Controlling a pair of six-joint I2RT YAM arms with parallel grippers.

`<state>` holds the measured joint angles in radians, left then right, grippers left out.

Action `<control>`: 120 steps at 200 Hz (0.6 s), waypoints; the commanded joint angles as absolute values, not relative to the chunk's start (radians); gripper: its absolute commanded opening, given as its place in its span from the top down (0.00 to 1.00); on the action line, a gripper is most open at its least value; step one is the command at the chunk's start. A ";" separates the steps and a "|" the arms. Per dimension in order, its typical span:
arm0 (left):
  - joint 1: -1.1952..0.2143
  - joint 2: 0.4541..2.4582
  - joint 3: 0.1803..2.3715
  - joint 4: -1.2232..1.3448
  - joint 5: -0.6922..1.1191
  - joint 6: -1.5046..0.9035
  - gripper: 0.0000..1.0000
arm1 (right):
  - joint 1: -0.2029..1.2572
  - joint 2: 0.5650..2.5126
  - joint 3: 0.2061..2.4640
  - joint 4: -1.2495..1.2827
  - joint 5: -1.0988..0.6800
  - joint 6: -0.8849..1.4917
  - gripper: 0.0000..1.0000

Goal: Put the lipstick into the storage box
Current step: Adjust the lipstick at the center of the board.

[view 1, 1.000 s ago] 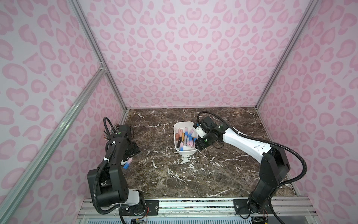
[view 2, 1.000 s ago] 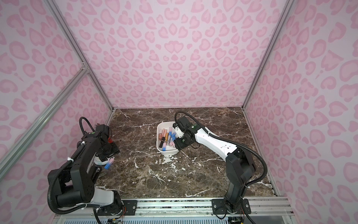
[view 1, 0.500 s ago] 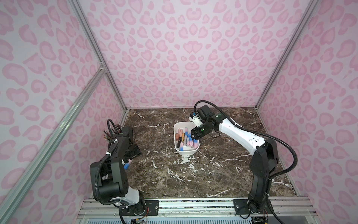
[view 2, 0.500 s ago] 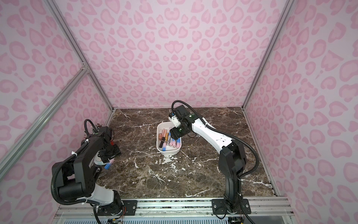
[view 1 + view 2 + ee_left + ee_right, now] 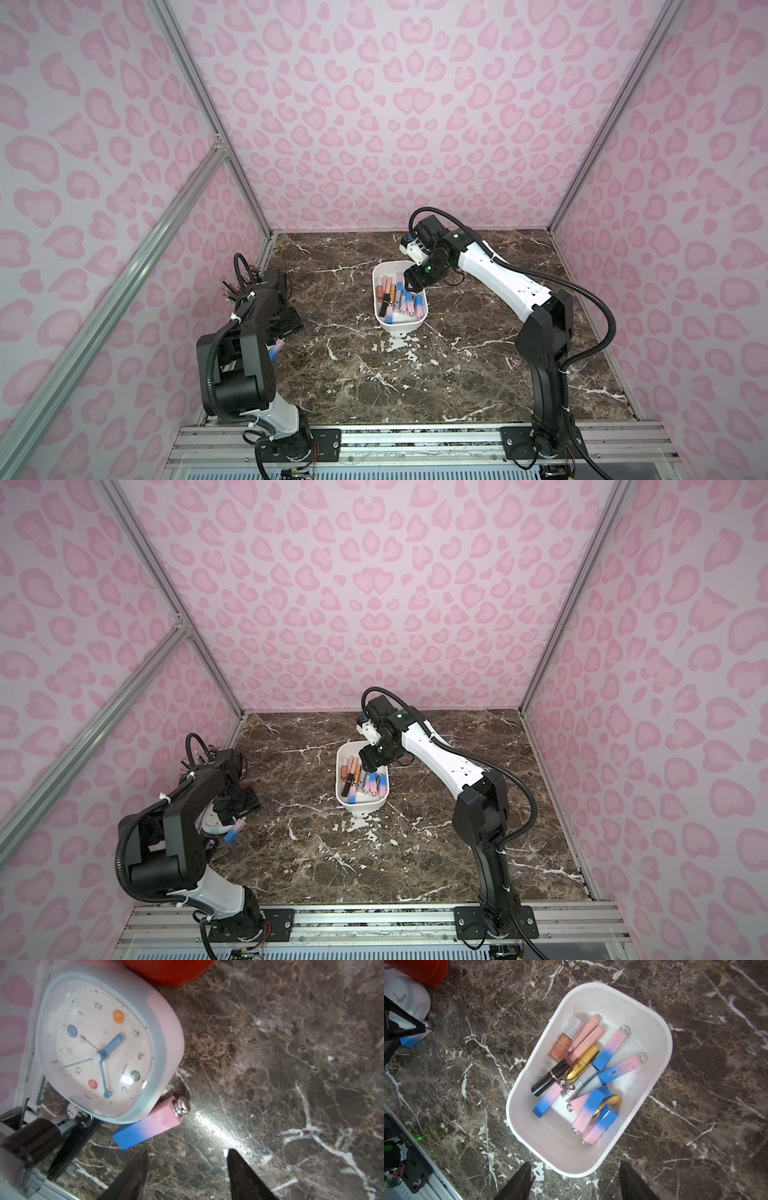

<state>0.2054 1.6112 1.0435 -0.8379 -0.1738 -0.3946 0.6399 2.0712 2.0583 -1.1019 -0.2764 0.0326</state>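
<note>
Since a second ago the right arm is shifting from the side of the storage box toward its far end, while the lipstick [image 5: 148,1126], a square pink-to-blue tube with a silver knob, is lying where it lay. It is resting flat on the dark brown marble surface [image 5: 415,374] near the left wall, well apart from the box. In the left wrist view its upper edge is tucked against the rim of a pale, round-cornered alarm clock [image 5: 99,1047], which is partly covering it. A red plastic cup [image 5: 166,970] is standing just behind the clock.

The left end effector [image 5: 187,1152] is hovering just beside the tube's blue end, its dark fingers standing moderately apart and gripping nothing.

The storage box [image 5: 399,328], a white plastic tub with rounded corners, is sitting near the middle of the surface. It is holding several more pink-to-blue tubes, two peach tubes, a gold glitter tube, a black tube, a silver one and a small orange bottle.

The right end effector [image 5: 575,1164] is hanging over the box's far right corner in both top views. Its fingers are likewise parted about halfway and carrying nothing.
</note>
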 commanded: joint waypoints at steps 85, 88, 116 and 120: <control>0.209 1.741 1.077 -0.804 -0.198 -0.351 0.36 | 0.678 2.065 2.075 -1.157 -0.179 0.070 0.27; 0.209 1.740 1.072 -0.803 -0.197 -0.350 0.36 | 0.678 2.064 2.072 -1.155 -0.178 0.070 0.27; 0.210 1.730 1.038 -0.799 -0.178 -0.356 0.37 | 0.681 2.054 2.050 -1.148 -0.168 0.071 0.27; 0.209 1.727 1.034 -0.799 -0.174 -0.358 0.37 | 0.680 2.054 2.048 -1.148 -0.167 0.071 0.27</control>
